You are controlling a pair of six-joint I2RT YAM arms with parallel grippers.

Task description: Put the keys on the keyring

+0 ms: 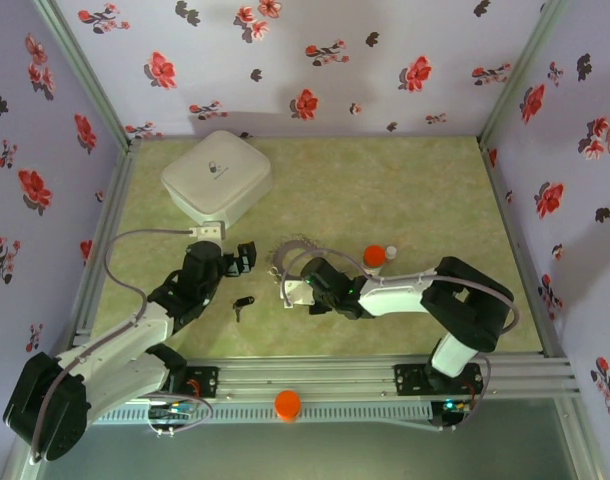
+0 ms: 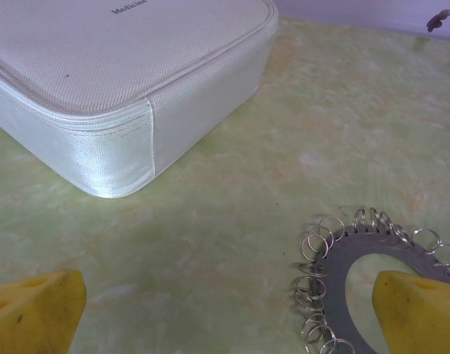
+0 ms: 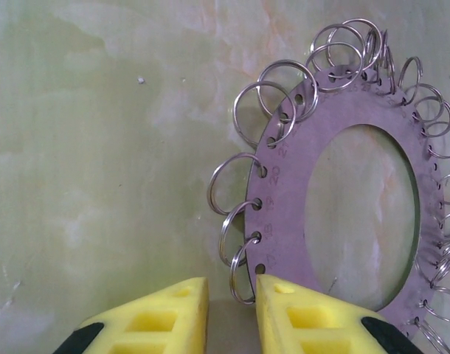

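Observation:
The keyring is a flat dark-grey disc with a wide centre hole and many small wire split rings round its rim; it lies on the green table. My right gripper sits at its near rim, jaws a narrow gap apart. One split ring stands in that gap, against the right-hand finger and clear of the other. My left gripper is wide open just left of the keyring, holding nothing. A key with a black head lies on the table between the arms, near the left gripper.
A white square box stands at the back left, close to the left gripper. A white pill bottle with an orange cap lies right of the keyring, behind the right arm. Flowered walls enclose the table.

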